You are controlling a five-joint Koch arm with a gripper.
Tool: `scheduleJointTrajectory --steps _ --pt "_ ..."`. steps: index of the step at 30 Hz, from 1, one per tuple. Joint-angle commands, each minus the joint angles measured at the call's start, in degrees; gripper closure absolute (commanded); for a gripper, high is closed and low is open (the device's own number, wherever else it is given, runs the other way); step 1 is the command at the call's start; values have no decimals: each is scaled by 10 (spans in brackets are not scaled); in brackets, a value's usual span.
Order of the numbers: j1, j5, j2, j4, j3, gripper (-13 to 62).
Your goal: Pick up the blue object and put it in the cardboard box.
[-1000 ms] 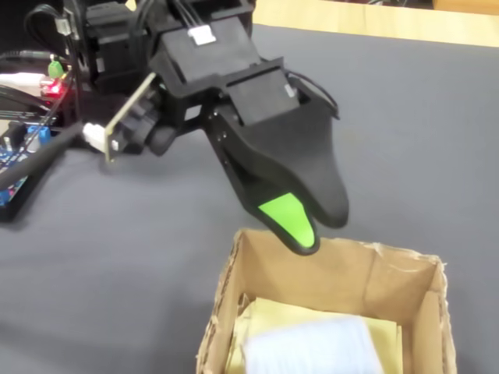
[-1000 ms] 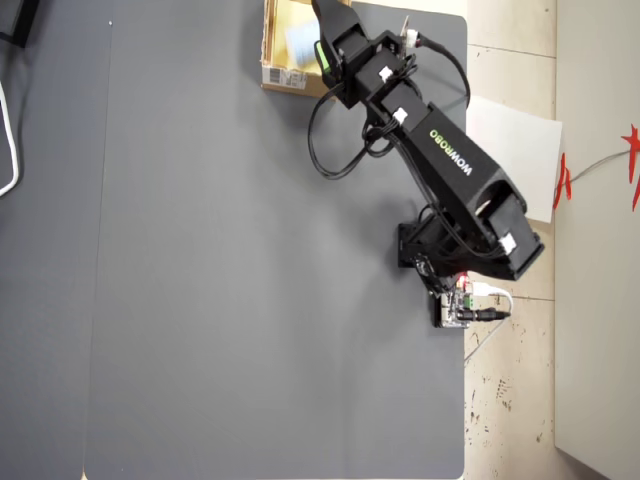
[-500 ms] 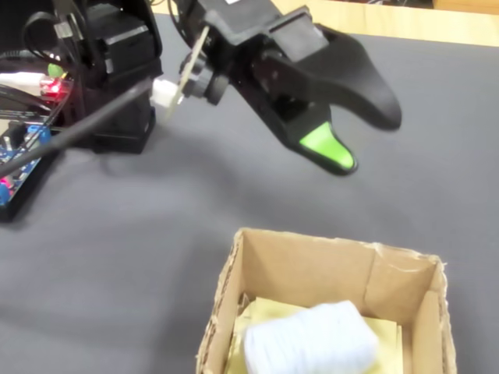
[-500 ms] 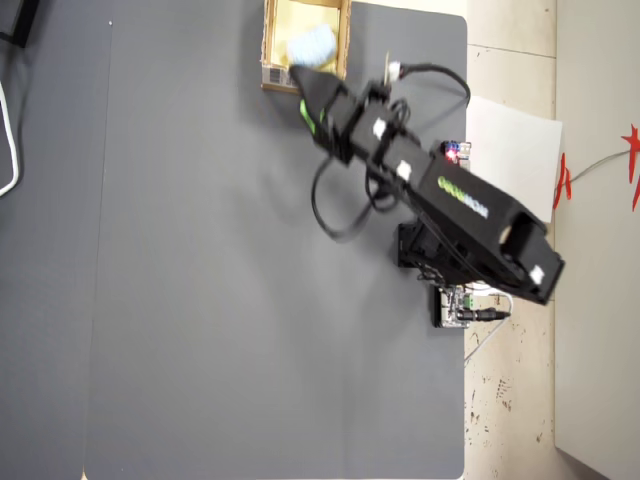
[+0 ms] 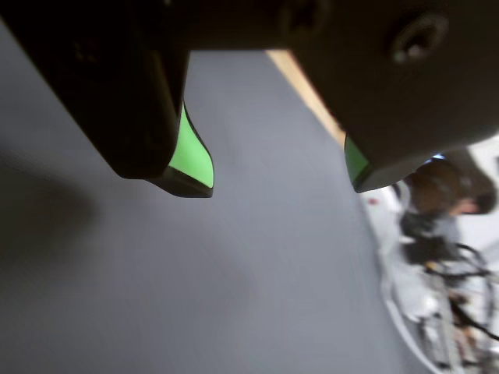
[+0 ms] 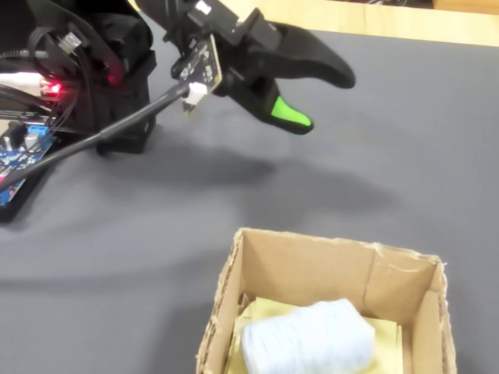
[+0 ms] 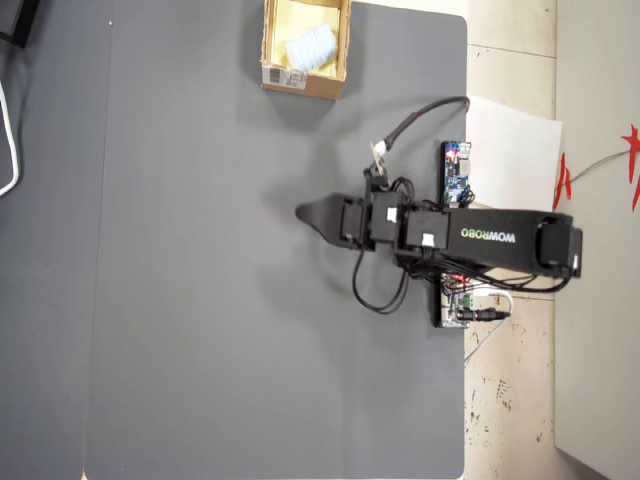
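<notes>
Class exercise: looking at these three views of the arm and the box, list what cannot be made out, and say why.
- Cardboard box: its near part is cut off by the fixed view's bottom edge.
- Blue object: too small overhead to show texture.
- Label on the box: print too small to read.
- Clutter at the wrist view's right edge: blurred.
- Gripper: the wrist view shows only its tips.

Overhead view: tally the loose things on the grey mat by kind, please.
Cardboard box: 1
Blue object, lying inside the box: 1
Total: 2
The gripper is open and holds nothing.
</notes>
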Motion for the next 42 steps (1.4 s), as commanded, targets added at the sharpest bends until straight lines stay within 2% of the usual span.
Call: scheduleJointTrajectory --steps 1,6,11,15,42 --pt "-12 18 49 -54 -7 156" --pt "-88 58 50 -99 85 156" --pt "-96 64 50 -100 152 156" --pt "-92 58 50 -40 152 156" --pt "-71 54 47 -35 152 156"
